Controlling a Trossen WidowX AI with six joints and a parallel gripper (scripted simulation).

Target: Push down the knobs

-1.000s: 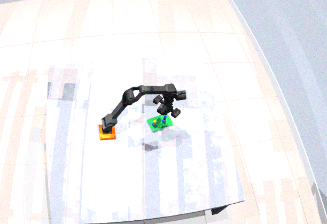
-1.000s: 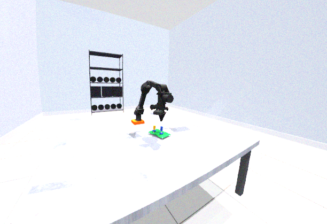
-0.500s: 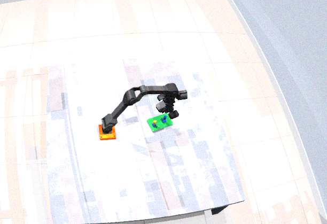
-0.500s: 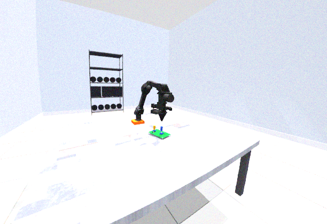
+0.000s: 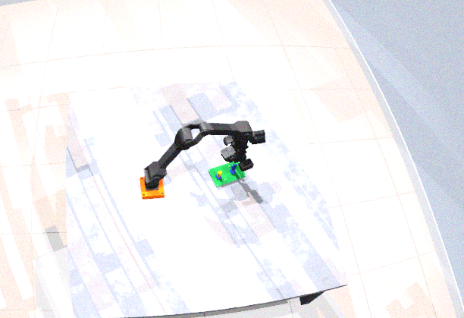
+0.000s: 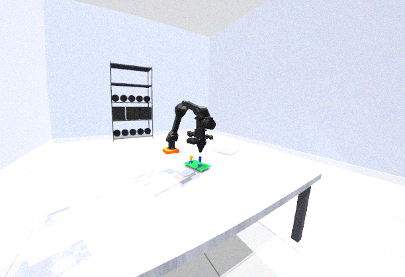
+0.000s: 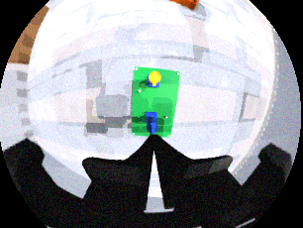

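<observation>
The green circuit board stands on the table. A yellow knob stands upright above its blue potentiometer, on the board end nearer the arm's base. A blue knob stands upright at the other end; in the exterior view a short gap shows between it and its potentiometer. My gripper is shut and empty, its tips pointing down a little above the blue knob, apart from it. The small gap under the yellow knob is hard to judge.
The arm's orange base is on the table beyond the yellow-knob end of the board. A black shelf rack stands by the far wall. The table's edge shows at the near side.
</observation>
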